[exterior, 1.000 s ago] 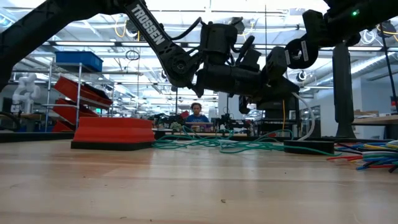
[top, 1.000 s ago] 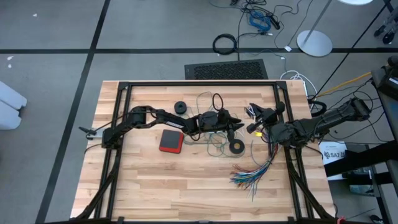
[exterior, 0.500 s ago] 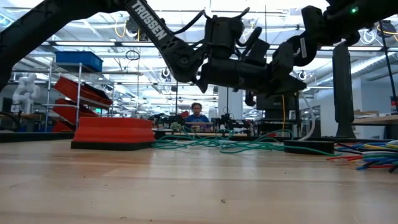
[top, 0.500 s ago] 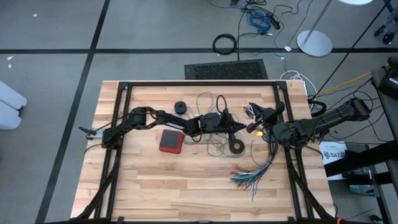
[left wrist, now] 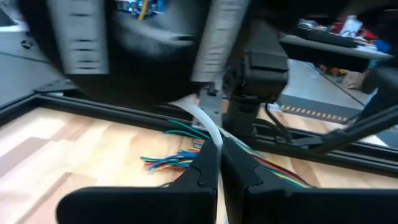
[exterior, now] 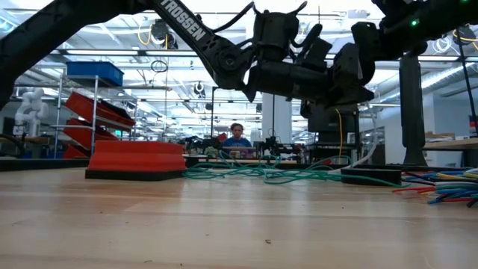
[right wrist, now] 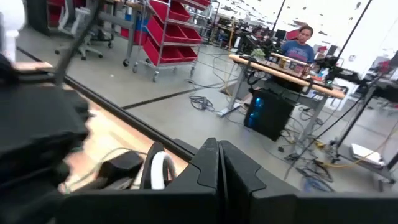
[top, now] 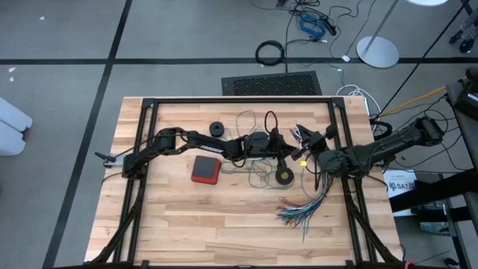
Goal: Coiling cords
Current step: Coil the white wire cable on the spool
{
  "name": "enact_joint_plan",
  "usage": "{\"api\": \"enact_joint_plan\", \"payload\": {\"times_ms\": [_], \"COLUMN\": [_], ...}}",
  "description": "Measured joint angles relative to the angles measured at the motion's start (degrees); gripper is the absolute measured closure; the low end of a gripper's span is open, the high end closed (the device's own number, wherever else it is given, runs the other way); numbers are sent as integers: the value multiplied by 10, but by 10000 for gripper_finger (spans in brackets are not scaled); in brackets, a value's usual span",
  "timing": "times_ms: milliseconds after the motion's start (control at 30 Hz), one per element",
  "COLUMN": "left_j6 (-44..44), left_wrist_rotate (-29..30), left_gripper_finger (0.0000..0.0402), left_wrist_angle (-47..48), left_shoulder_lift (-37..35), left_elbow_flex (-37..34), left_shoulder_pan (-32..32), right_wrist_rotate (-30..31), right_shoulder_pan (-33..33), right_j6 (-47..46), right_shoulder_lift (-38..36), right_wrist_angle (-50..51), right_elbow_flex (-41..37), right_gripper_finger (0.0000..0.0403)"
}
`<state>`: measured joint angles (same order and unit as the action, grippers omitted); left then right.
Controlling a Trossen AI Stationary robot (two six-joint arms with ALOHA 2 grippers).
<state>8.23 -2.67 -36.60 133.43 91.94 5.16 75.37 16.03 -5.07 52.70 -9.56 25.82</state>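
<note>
My left tool [top: 286, 149] sits above the middle of the bench [top: 172, 224], clenched on the white cord [left wrist: 208, 127]; in the left wrist view the cord runs up from between the two closed fingers [left wrist: 202, 171] as a pale strand. Just beside it, toward the right side of the bench, my right tool [top: 305, 155] is clamped tight too, fingers [right wrist: 208, 163] pressed together. I cannot tell whether anything is caught between them, though a white loop [right wrist: 160, 169] lies close in front in the right wrist view. In the low view both tools hang clear of the bench top, nearly meeting nose to nose.

Under the left arm, the teal-green cord [top: 258, 170] lies in loose loops on the wood; from bench height it shows as a low green tangle [exterior: 261, 174]. Touching those loops is a small black ring [top: 284, 177] lying flat. A red block [top: 205, 169] rests near the left arm's forearm, and a small round black piece [top: 216, 128] sits toward the far edge. A fanned bundle of multicoloured wires [top: 302, 209] spreads out on the right part of the bench, nearer the front.

Beyond the bench, a person [exterior: 237, 137] sits at a desk far back in the room.
</note>
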Motion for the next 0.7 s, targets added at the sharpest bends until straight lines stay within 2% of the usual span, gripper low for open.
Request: {"api": "enact_joint_plan", "payload": {"times_ms": [100,433,700], "left_j6": [0,-1,-6], "left_wrist_rotate": [-4,-20,-50], "left_gripper_finger": [399,399,399], "left_wrist_angle": [-2,-5,-2], "left_shoulder_lift": [0,-1,-2], "left_elbow_flex": [0,0,9], "left_shoulder_pan": [-5,-8,-7], "right_wrist_rotate": [0,8,10], "right_shoulder_pan": [-1,-3,-2], "right_j6": [-9,-146,-179], "right_shoulder_lift": [0,1,30], "right_wrist_angle": [30,177,185], "right_elbow_flex": [0,0,-12], "right_gripper_finger": [403,403,403]}}
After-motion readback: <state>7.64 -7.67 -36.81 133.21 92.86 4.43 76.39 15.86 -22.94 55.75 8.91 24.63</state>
